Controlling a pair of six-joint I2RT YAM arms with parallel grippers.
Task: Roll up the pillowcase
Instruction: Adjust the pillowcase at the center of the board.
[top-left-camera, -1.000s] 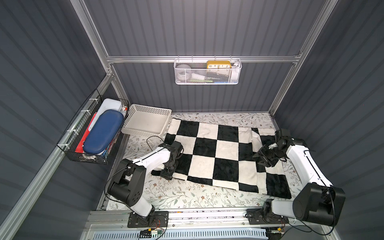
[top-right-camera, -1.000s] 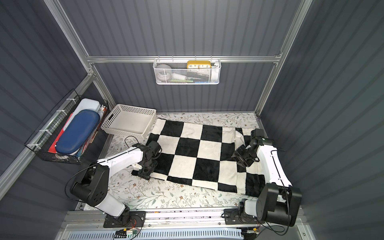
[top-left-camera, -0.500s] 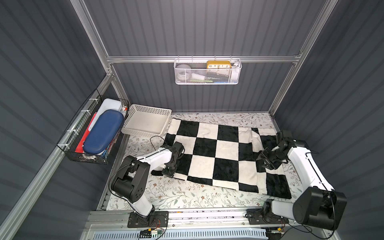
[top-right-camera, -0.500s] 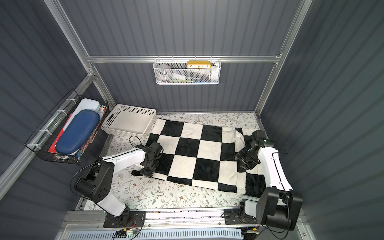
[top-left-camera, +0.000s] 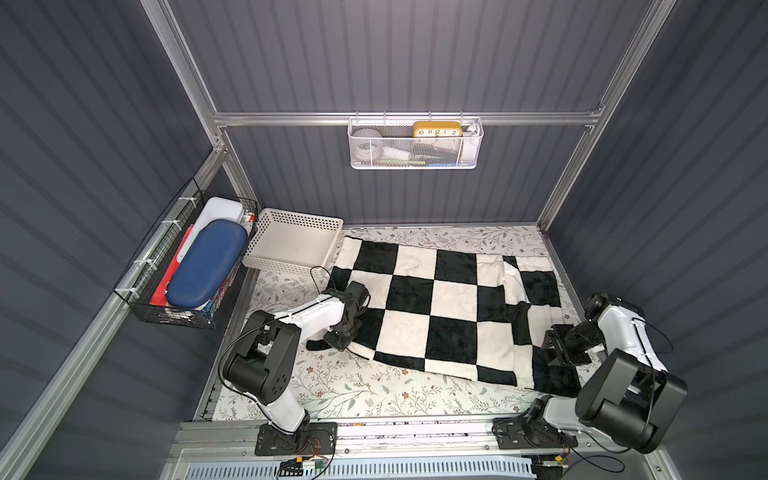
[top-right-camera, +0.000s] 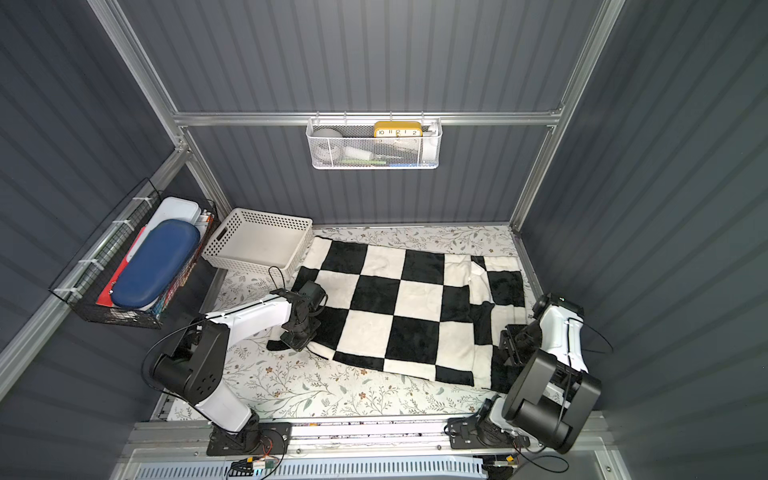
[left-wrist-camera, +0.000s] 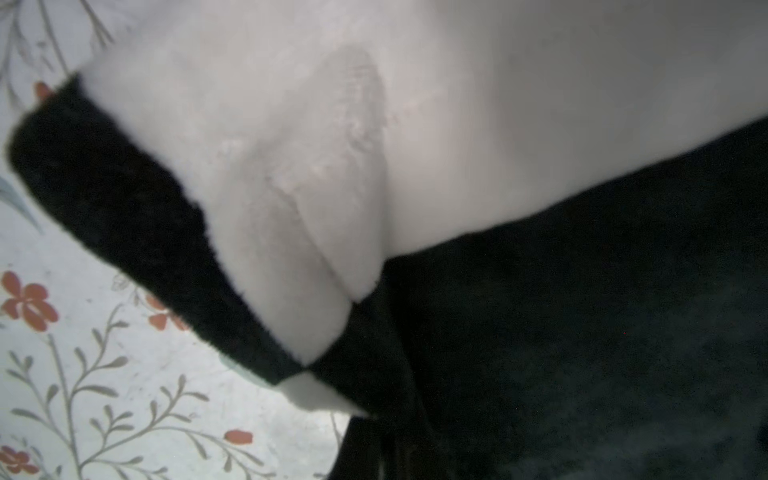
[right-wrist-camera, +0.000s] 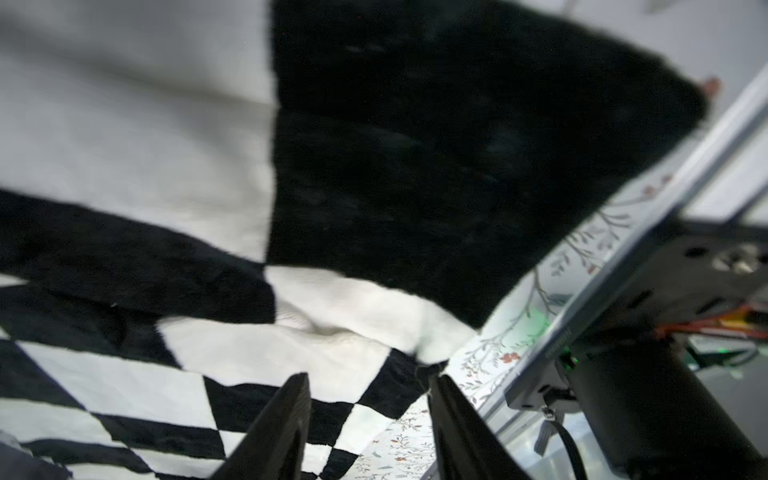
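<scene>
In both top views the pillowcase (top-left-camera: 432, 316) lies flat on the floral cover (top-left-camera: 353, 395). Its long axis runs nine to three o'clock, and its three o'clock end is folded over on itself. The left gripper (top-left-camera: 340, 338) sits on the corner at about eight o'clock, so the whole cloth spreads from it toward two and three. The right gripper (top-left-camera: 561, 349) hangs over the corner at four o'clock, with the cloth off toward ten. We judge the left arm the better placed to start a roll, since it is already on an end.

The other eye agrees: pillowcase (top-right-camera: 399, 307), left gripper (top-right-camera: 297, 343) on the corner, right gripper (top-right-camera: 513, 349) at the far end.

In the left wrist view, the pillowcase (left-wrist-camera: 457, 145) fills the frame, bunched and drawn in toward the jaws. We read them as closed on that corner.

In the right wrist view, the right gripper (right-wrist-camera: 368, 378) has its fingers (right-wrist-camera: 291, 415) apart with nothing between them, above the pillowcase (right-wrist-camera: 415, 166).

A second ago the left jaws stood wide. The right gripper was over the fold and has since drawn back toward five o'clock.
</scene>
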